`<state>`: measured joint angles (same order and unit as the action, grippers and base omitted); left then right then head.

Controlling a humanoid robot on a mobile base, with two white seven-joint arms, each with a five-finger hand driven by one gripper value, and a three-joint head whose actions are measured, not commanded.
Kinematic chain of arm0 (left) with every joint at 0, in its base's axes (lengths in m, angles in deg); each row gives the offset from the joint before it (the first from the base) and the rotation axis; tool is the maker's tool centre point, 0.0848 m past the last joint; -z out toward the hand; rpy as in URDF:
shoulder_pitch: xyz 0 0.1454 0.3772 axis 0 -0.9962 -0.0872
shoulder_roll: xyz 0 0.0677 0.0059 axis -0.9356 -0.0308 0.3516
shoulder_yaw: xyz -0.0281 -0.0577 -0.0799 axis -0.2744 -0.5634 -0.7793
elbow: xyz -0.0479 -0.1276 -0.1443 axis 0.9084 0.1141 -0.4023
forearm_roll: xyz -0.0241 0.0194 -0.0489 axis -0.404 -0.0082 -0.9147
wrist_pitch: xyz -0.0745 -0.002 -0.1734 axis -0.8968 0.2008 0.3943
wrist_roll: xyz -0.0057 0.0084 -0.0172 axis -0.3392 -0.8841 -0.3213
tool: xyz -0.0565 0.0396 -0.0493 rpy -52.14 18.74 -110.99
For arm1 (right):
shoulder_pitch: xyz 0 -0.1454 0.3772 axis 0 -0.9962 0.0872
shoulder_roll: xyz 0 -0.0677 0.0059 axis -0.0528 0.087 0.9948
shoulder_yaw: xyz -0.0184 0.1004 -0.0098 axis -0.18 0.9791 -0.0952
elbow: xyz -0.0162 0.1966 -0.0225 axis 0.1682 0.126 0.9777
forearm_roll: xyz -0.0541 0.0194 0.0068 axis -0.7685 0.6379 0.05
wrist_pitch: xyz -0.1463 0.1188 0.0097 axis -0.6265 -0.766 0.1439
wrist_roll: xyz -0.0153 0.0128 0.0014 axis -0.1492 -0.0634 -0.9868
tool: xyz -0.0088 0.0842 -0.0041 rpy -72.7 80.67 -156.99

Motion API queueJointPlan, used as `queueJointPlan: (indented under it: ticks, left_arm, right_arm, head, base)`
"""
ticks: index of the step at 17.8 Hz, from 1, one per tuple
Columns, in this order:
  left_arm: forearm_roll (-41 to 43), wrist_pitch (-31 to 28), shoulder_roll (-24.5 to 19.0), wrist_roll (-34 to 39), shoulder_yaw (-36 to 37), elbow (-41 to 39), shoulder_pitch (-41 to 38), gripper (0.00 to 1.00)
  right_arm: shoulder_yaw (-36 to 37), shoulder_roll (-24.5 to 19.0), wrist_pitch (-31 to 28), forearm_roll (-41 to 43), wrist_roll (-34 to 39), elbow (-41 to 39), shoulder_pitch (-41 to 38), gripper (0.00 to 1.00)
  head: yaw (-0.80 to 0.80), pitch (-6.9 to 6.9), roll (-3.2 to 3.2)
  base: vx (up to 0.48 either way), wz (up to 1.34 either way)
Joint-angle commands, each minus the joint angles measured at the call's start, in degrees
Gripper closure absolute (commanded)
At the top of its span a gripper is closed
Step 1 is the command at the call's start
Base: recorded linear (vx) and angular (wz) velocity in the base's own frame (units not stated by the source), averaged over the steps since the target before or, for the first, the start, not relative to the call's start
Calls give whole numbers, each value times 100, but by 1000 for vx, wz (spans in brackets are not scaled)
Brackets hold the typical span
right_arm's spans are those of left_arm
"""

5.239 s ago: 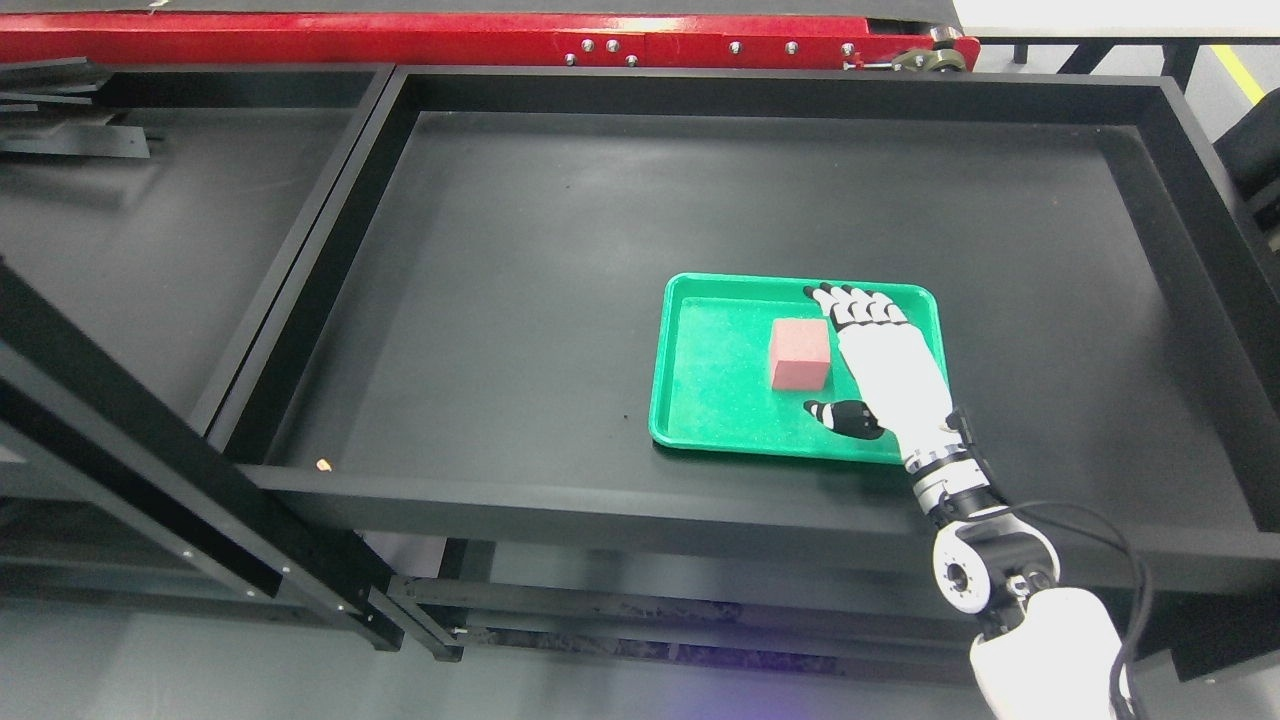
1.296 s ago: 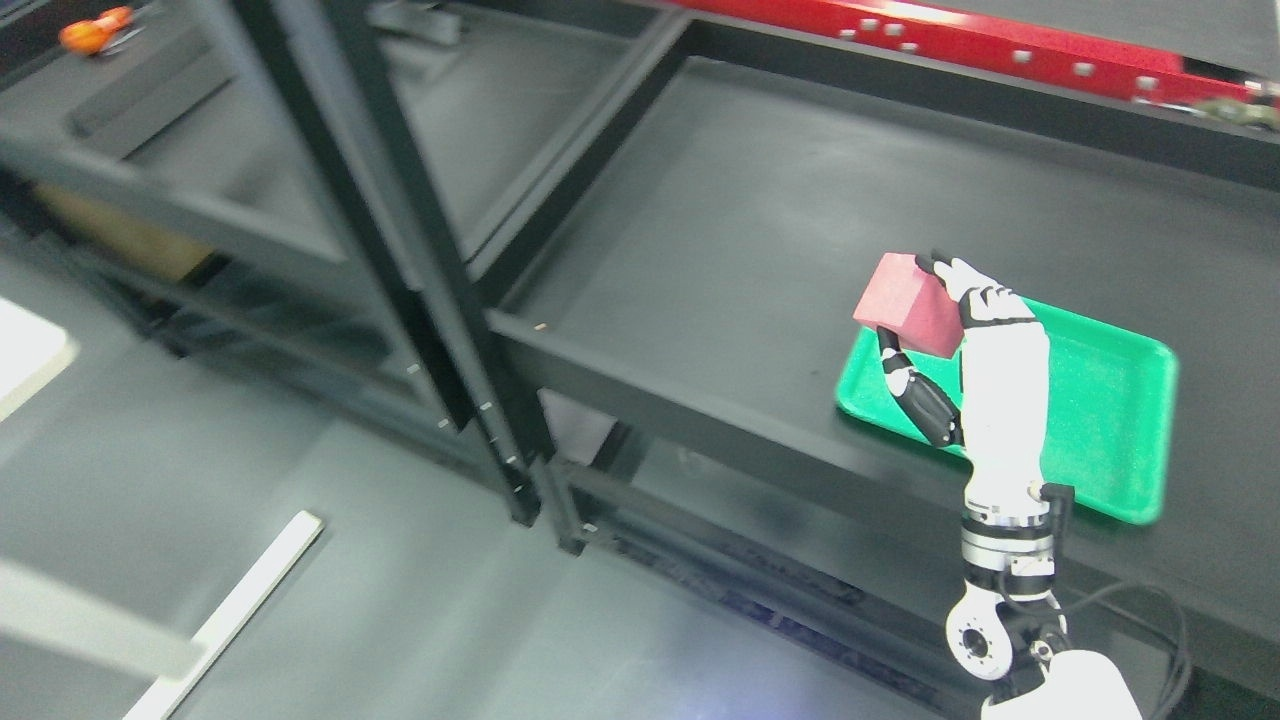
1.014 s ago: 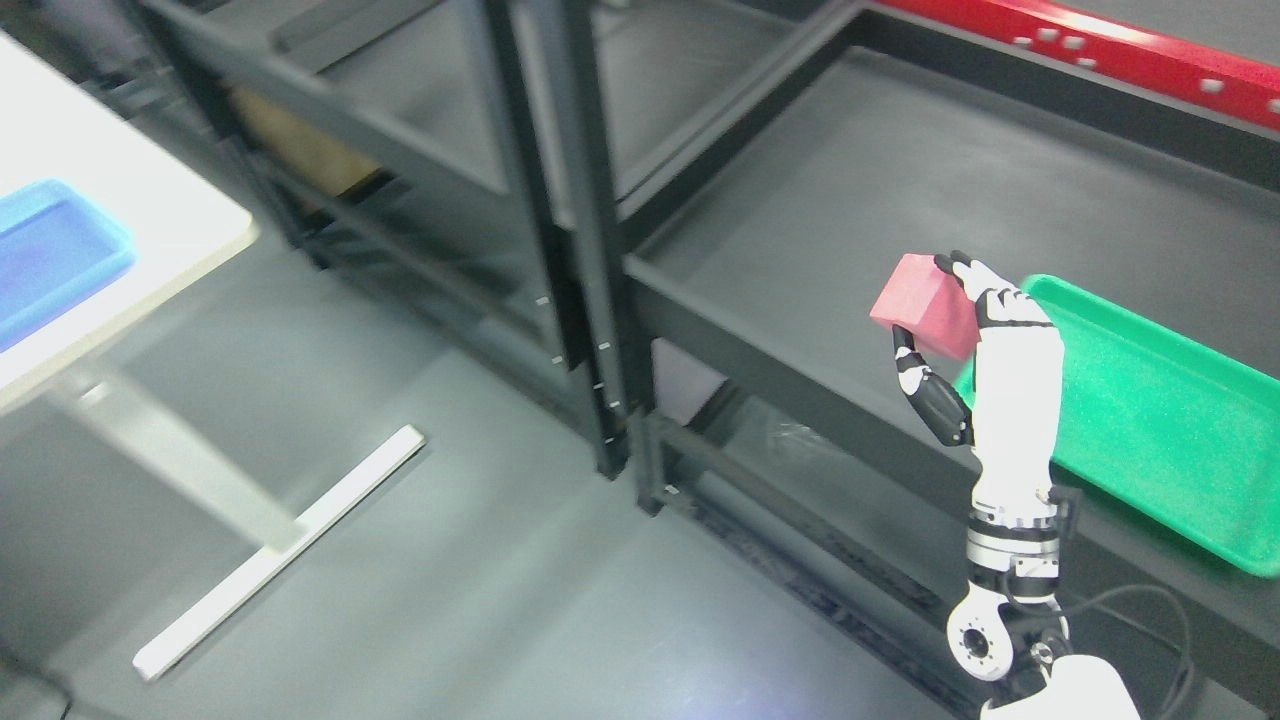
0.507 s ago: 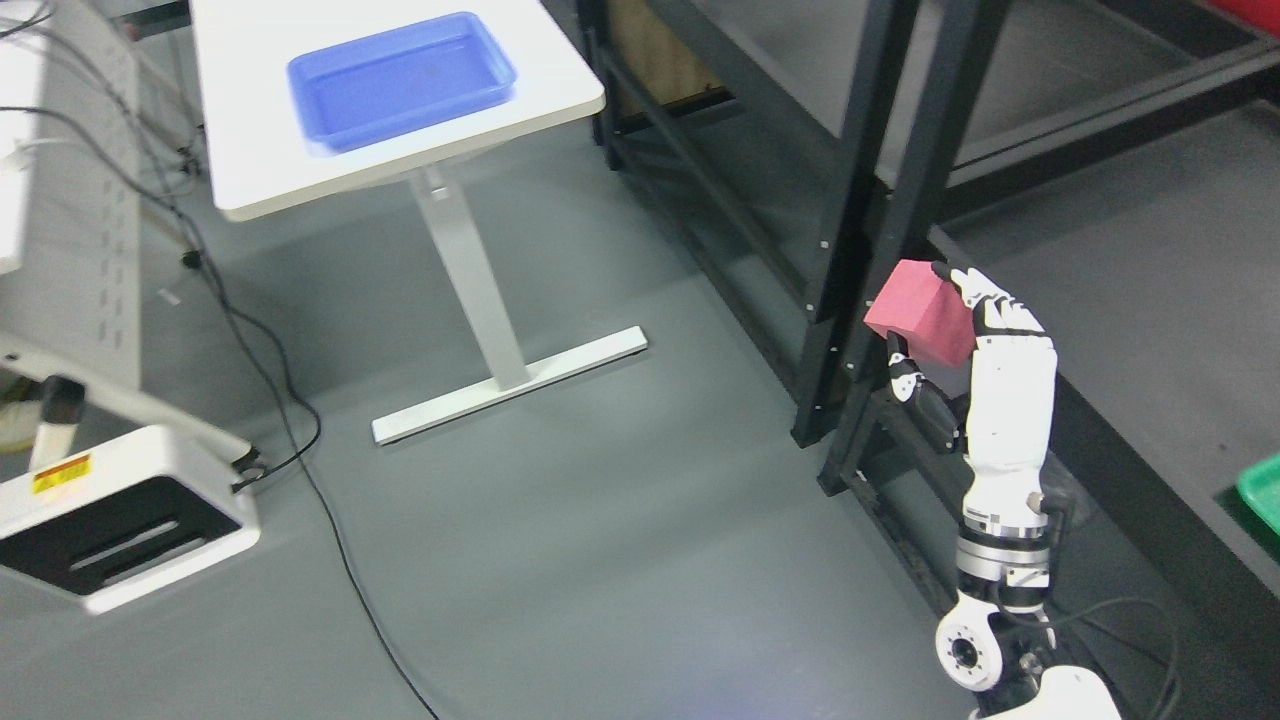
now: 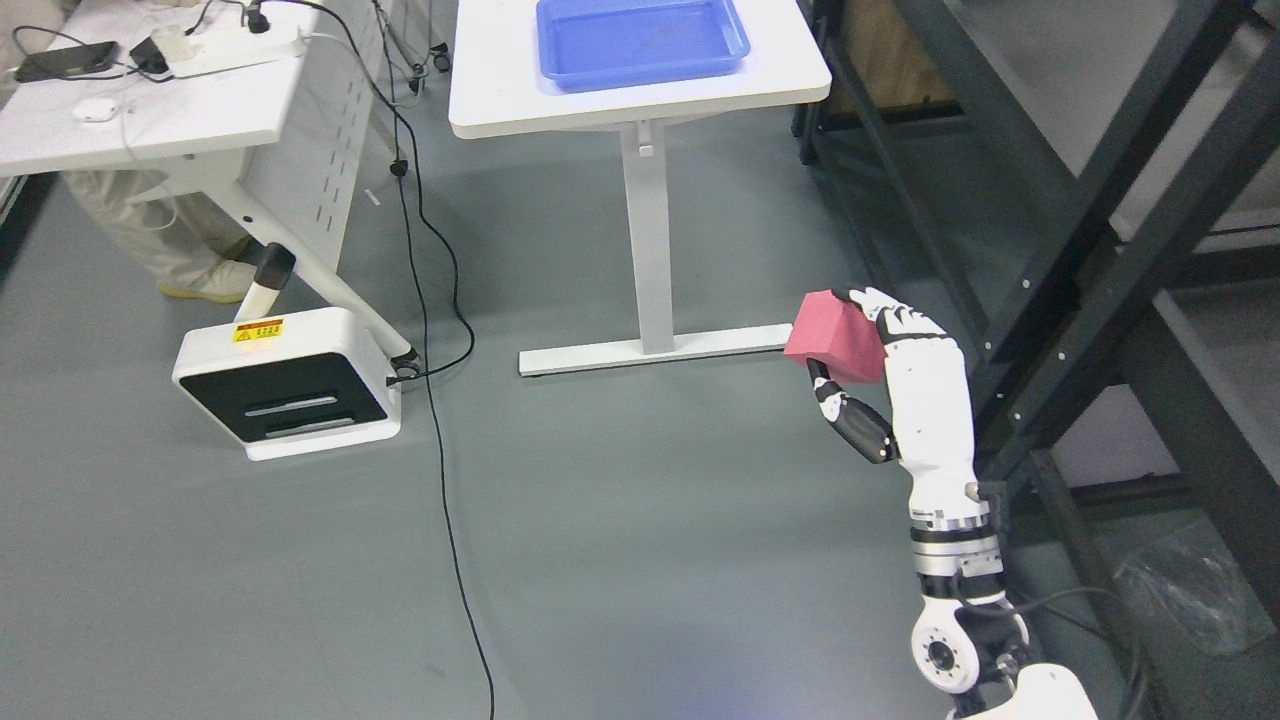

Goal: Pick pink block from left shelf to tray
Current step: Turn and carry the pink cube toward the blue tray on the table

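The pink block (image 5: 838, 337) is gripped by the right hand (image 5: 905, 385), whose arm comes up from the lower right corner. The block is pinched between the white fingers (image 5: 900, 318) at its upper right side and the dark thumb (image 5: 850, 420) below it, and it is held tilted in the air above the grey floor (image 5: 620, 520), touching nothing else. The palm is turned toward the left of the view.

A blue tray (image 5: 640, 40) is seen on a white counter (image 5: 640, 100) at the top of the view, well apart from the block. The counter is carried on a single white post (image 5: 648, 240) with a flat foot on the floor; the end of that foot appears just left of the block in the view. A black shelf frame (image 5: 1100, 250) is seen close to the right of the hand, its slanted posts running up to the top right corner.

A second white counter (image 5: 150, 110) is seen at the upper left, carrying a power strip (image 5: 225, 45) and cables. A black cable (image 5: 440, 420) is trailed down across the floor. A white and black box (image 5: 290, 380) with a yellow label is set on the floor at the left. A person's leg and shoe (image 5: 205, 285) are partly visible under the left counter.

The left arm is not seen.
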<state>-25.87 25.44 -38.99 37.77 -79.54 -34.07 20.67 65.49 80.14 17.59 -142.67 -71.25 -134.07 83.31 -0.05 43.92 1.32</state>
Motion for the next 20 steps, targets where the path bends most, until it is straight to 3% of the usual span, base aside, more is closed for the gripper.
queueJointPlan:
  ticks: [1,9,20]
  left_arm:
    - [0,2,-100,5,0,-100,167,0]
    - [0,2,-100,5,0,-100,167,0]
    - [0,2,-100,5,0,-100,167,0]
  right_arm:
    - [-177,47,-70,10,107,-24,6,95]
    - [-169,47,-773,511,54,-24,-29,94]
    - [-616,47,-395,432,27,-24,-55,93]
  head:
    - [0,0,0]
    - [0,0,0]
    - [0,0,0]
  base:
    - [46,371]
    - [96,360]
    - [242,102]
